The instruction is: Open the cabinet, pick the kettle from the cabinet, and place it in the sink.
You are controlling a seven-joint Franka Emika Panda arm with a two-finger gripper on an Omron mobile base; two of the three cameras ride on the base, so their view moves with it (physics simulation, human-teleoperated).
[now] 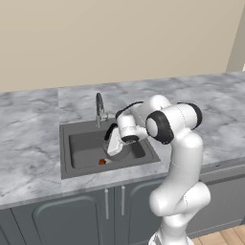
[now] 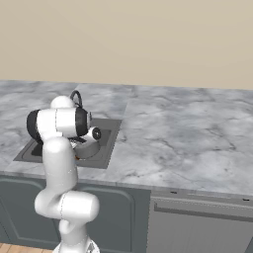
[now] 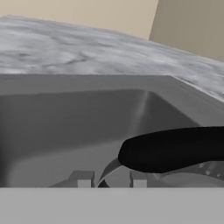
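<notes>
Placing step, nearly done: kettle [image 1: 116, 146] down inside the sink [image 1: 67, 162], around 3 o'clock of the basin, faucet at 12. Fingers [image 3: 109, 179] pinched narrow on its black handle [image 3: 175, 148]. Next up probably just letting go and lifting straight out.

No legible text, label, brand, number or sign anywhere.

We're in a kitchen, rendered rather than filmed: a long grey marble tabletop [image 1: 33, 143] runs along a plain beige wall [image 1: 119, 38], with a dark recessed sink [image 1: 81, 148] and its arched faucet [image 1: 99, 107] set into it, grey base cabinets [image 1: 57, 217] with bar handles below, wood flooring [image 1: 225, 237] underneath.
</notes>
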